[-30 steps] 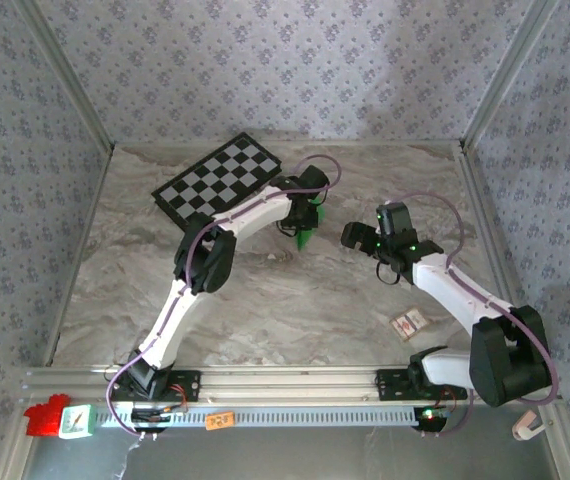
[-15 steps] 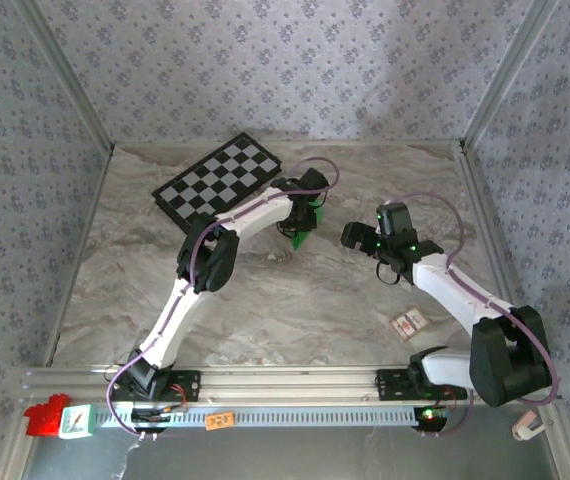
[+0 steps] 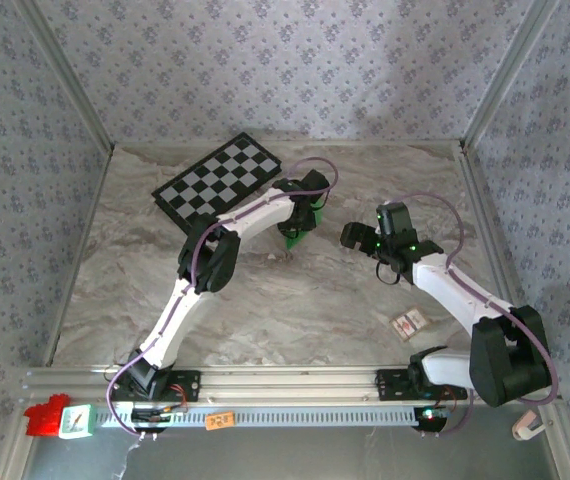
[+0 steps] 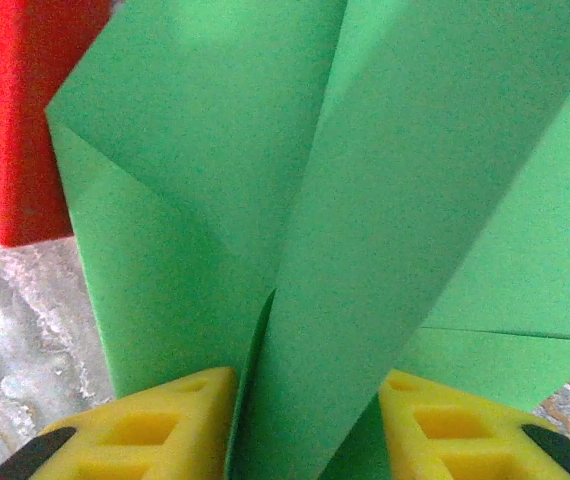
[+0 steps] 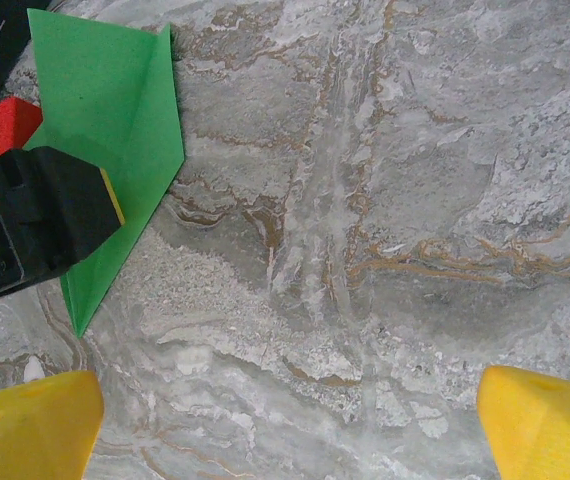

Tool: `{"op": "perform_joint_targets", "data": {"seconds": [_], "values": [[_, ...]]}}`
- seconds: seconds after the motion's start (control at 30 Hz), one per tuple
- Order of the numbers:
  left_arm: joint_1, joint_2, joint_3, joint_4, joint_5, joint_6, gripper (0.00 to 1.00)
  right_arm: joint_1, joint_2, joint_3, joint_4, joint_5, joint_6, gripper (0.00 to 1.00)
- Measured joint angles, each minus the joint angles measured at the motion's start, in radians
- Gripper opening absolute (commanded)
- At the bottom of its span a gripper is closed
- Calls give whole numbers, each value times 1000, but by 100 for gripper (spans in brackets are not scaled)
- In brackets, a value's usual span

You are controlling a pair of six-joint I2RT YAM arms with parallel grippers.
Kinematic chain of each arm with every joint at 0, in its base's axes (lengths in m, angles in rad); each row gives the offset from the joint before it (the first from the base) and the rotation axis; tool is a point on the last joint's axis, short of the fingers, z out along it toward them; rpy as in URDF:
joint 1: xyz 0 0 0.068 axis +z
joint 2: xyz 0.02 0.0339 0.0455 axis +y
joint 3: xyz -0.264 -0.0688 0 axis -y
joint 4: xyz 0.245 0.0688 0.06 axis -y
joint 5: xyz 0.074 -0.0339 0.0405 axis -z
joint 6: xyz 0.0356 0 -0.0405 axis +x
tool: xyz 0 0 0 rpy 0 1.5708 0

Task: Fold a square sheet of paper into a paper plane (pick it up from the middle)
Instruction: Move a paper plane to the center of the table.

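Observation:
The bright green sheet of paper [image 3: 293,238] lies on the marble table, folded into a pointed shape with a raised centre flap [image 4: 365,200]. My left gripper [image 3: 301,222] is right over it. Its yellow fingers [image 4: 155,425] stand apart on either side of the flap, with a gap at the right pad, so the left gripper [image 4: 305,410] is open. The right wrist view has the paper [image 5: 115,110] at upper left, its tip pointing down, partly under the black left gripper body [image 5: 35,225]. My right gripper [image 3: 351,236] hovers open to the right of the paper, with bare table between its fingertips [image 5: 290,425].
A small red block [image 4: 10,110] sits just beyond the paper [image 5: 10,120]. The black-and-white checkerboard [image 3: 220,178] lies at the back left. A small printed card [image 3: 409,323] rests near the right arm's base. Wallpapered walls close three sides.
The left gripper's jaws have spread apart around the paper's flap, and the paper has dropped slightly and shifted left. The right arm has stayed still.

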Motion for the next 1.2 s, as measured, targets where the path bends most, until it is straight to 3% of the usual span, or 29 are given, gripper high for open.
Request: {"op": "perform_joint_targets", "data": {"seconds": [0.57, 1.2], "values": [[-26, 0, 0, 0, 8, -157, 42, 0, 14, 0, 1, -14, 2, 97], [-34, 22, 44, -37, 20, -188, 45, 0, 18, 0, 1, -19, 3, 97]]}}
